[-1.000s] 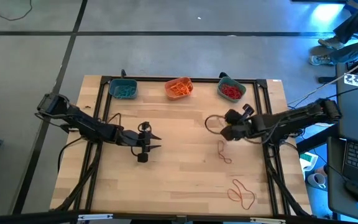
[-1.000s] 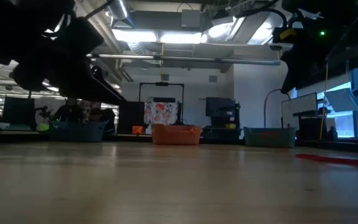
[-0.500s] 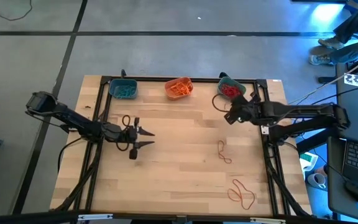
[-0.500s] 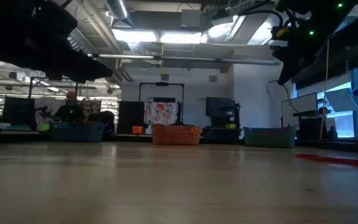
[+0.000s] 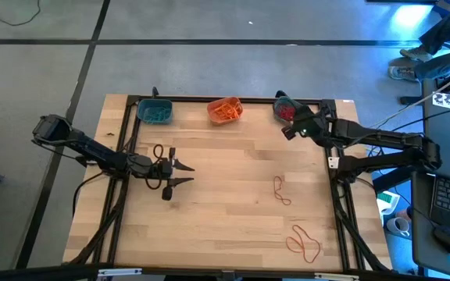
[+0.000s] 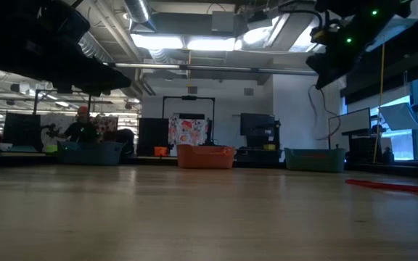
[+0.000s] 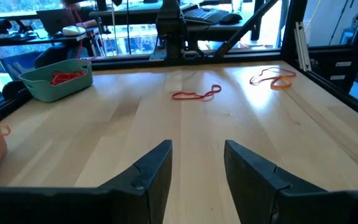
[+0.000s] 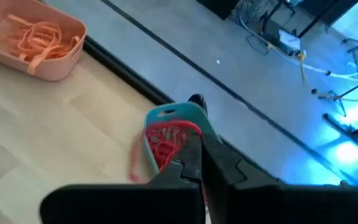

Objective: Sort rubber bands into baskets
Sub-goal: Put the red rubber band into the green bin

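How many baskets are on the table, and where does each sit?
3, in a row along the far edge: a teal basket on the left, an orange basket in the middle, and a teal basket with red bands on the right, partly covered by the right end effector.

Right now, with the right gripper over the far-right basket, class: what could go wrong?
1. The right gripper, shut, hangs over the teal basket of red bands; a released band could cling to the fingers or land outside.
2. The basket sits at the table edge; a nudge might push it off.

Overhead, table-level, 2 wrist cams
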